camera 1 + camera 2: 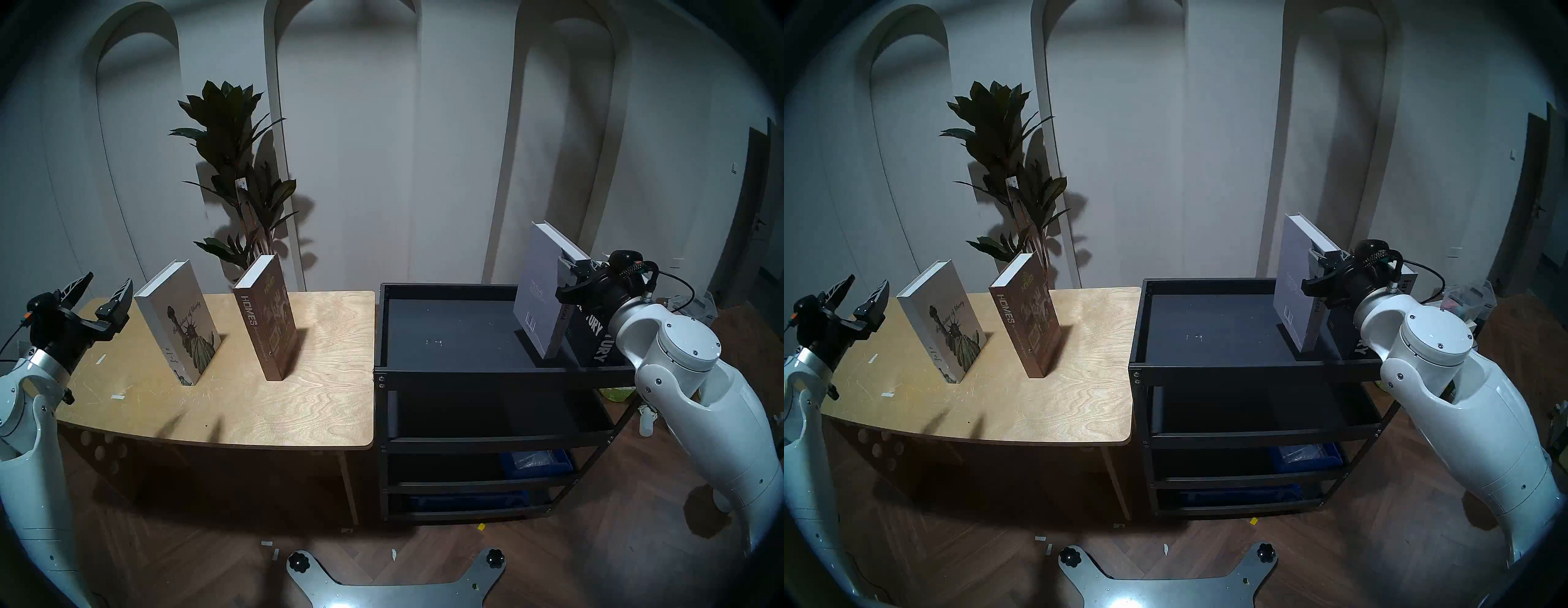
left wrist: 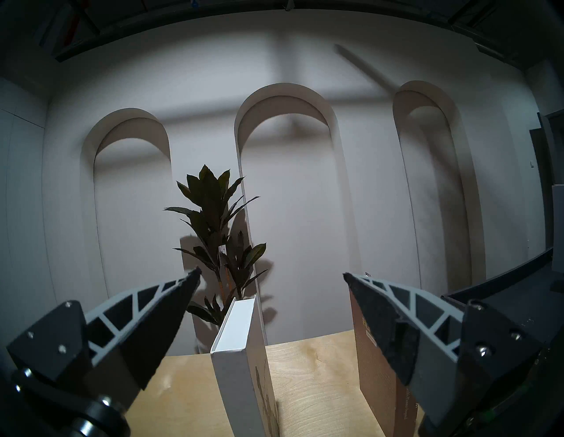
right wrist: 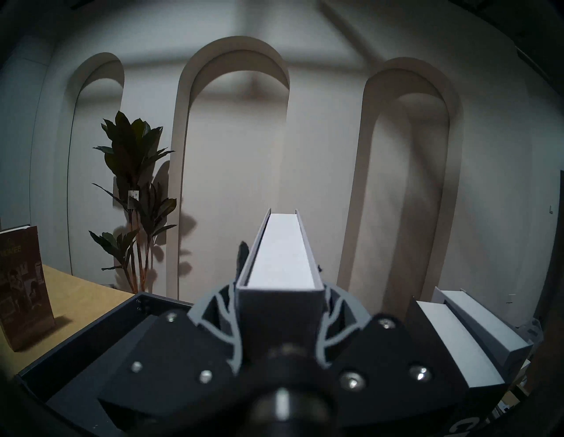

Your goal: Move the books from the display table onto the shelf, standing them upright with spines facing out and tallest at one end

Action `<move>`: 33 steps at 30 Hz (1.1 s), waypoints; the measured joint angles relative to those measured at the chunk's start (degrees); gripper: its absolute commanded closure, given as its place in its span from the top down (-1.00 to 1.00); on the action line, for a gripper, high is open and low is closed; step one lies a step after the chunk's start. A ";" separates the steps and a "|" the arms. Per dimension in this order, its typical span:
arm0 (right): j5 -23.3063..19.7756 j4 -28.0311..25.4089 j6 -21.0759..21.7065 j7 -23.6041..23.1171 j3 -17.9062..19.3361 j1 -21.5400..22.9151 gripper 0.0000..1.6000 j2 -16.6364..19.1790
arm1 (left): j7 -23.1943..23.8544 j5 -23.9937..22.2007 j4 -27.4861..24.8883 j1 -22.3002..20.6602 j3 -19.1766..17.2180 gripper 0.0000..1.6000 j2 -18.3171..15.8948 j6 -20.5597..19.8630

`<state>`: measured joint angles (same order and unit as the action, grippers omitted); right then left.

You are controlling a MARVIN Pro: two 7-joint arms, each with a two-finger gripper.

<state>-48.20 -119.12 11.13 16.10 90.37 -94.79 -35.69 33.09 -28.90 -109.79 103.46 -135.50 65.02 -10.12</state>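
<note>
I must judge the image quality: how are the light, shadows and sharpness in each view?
Head views: dim, bent by the fisheye, long shadows beside the HOMES book on the plywood table. Left wrist view: sharp, its open jaws dark. Right wrist view: the near gripper body is blurred, the grey book sharper.

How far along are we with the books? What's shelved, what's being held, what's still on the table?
Done: the black CENTURY book and a grey book beyond it stand on the shelf. In hand: the right end effector grips the grey Discontent book, upright just above the top tray. Left: the Statue of Liberty book and HOMES book stand on the display table; the left end effector is open beside them.
</note>
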 measured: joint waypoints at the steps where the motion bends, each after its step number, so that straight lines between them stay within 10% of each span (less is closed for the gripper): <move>1: 0.12 0.27 -0.28 -0.34 0.33 -0.40 -1.00 0.13 | 0.00 0.00 0.00 0.00 0.00 1.00 0.00 0.00; 33: -2.04 8.69 -4.86 -6.89 4.79 -5.61 -1.00 -1.10 | 0.00 0.01 -0.02 0.00 -0.01 1.00 0.00 0.00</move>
<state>-50.24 -110.44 6.27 9.21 95.16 -100.39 -36.79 33.09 -28.89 -109.80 103.46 -135.51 65.02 -10.12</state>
